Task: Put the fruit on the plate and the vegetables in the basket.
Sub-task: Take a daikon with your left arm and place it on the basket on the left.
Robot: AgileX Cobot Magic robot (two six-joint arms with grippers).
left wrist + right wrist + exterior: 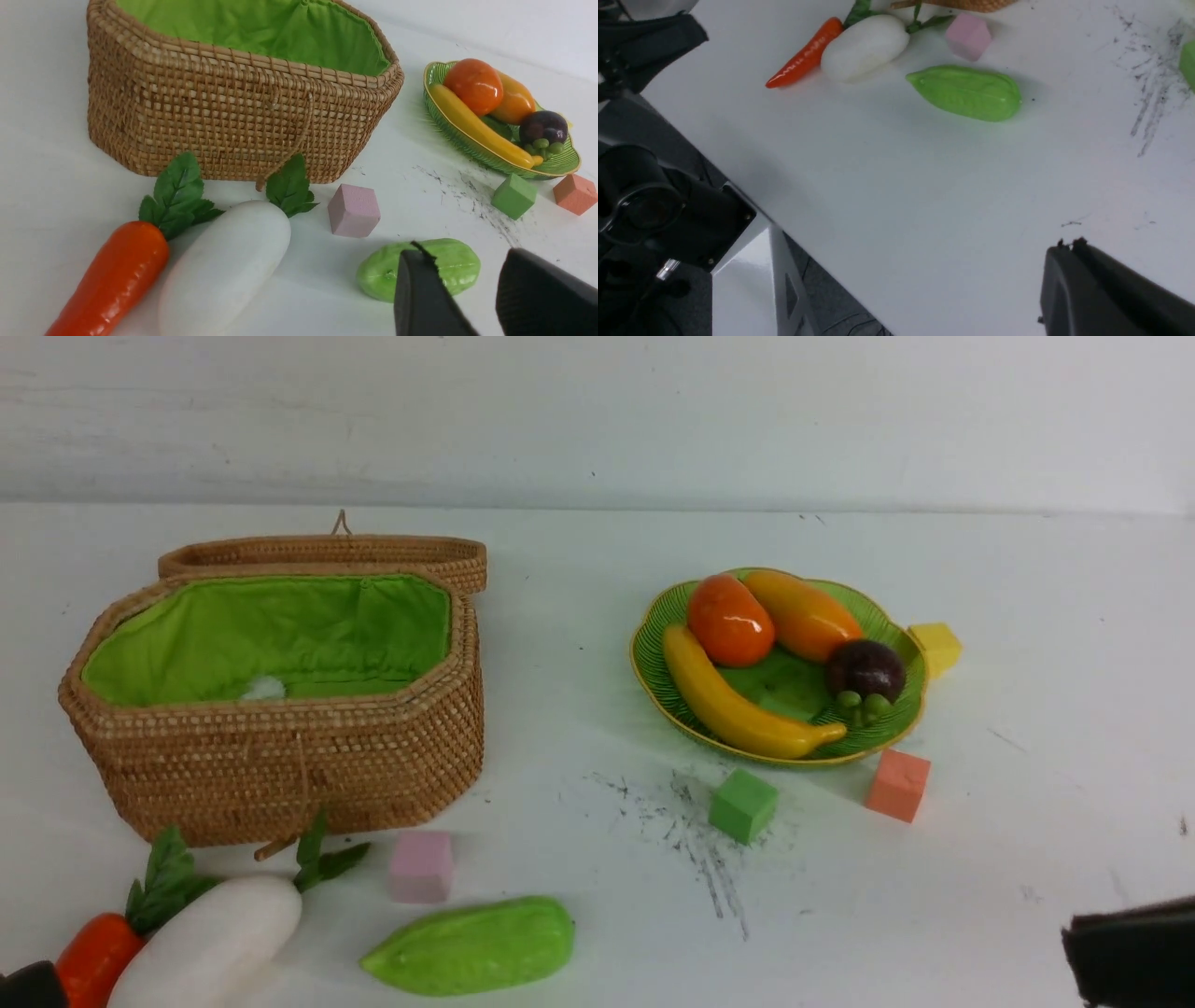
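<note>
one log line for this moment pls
fruit: all four on plate | vegetables: three on table, none in basket | basket: open | left claw: open, empty | right claw: shut, empty

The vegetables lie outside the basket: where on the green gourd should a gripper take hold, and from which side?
Likely the green gourd across its thick middle, from above, jaws spanning its short width. It lies flat, tapering to a point at one end, and the pink cube stands clear.
</note>
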